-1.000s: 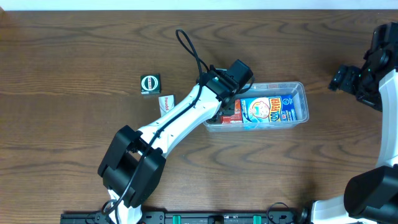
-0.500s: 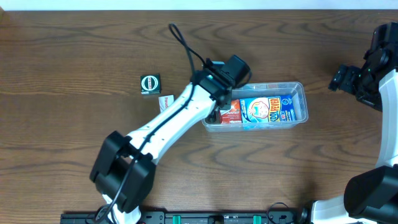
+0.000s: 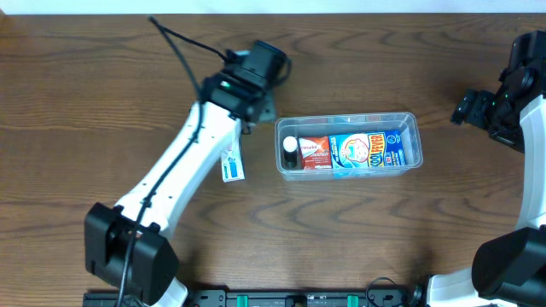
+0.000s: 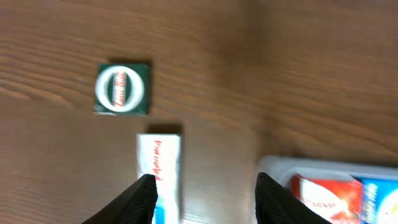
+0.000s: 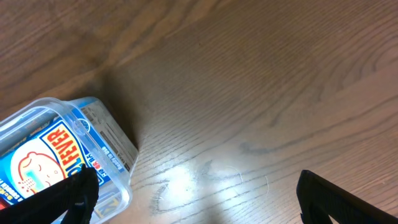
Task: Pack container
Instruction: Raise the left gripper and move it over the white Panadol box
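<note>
Dark wood-grain table (image 3: 384,239). The clear rectangular plastic container (image 3: 345,117) sits just three o'clock of centre, part filled. Left gripper (image 4: 205,177), at its ten o'clock, half open, empty; right gripper (image 5: 196,186) spread wide, empty. The slim white-and-blue box (image 4: 158,168) below looks off-centre, though blurred: a descending finger could knock it.

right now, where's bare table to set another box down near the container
Bare wood between the container and the right gripper, and along the container's near side. Crowded: inside the container, and left of it, where the white box and left arm sit.
</note>
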Robot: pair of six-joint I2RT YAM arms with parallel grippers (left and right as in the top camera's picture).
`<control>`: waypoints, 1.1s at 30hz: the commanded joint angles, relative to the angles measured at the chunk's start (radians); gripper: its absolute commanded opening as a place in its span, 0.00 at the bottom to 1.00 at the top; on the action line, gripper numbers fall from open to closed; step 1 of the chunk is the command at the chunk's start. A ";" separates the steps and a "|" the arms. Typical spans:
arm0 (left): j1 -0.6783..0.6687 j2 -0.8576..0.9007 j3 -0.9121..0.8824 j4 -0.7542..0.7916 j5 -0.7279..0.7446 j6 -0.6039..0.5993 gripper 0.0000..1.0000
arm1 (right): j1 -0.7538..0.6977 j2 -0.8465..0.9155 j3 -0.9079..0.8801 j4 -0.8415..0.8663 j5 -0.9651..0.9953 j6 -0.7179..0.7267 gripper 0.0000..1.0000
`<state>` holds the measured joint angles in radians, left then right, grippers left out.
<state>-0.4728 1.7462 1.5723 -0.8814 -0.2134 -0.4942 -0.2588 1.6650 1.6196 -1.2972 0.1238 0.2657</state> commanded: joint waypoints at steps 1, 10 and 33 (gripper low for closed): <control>0.056 -0.010 0.029 -0.003 -0.016 0.121 0.70 | -0.008 -0.002 0.000 0.000 0.003 -0.013 0.99; 0.205 -0.008 0.009 -0.014 0.020 0.142 0.91 | -0.008 -0.002 0.000 0.000 0.003 -0.013 0.99; 0.219 -0.005 -0.293 0.073 0.182 0.142 0.98 | -0.008 -0.002 0.000 0.000 0.003 -0.013 0.99</control>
<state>-0.2535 1.7458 1.3102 -0.8284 -0.0811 -0.3614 -0.2588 1.6650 1.6196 -1.2972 0.1238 0.2657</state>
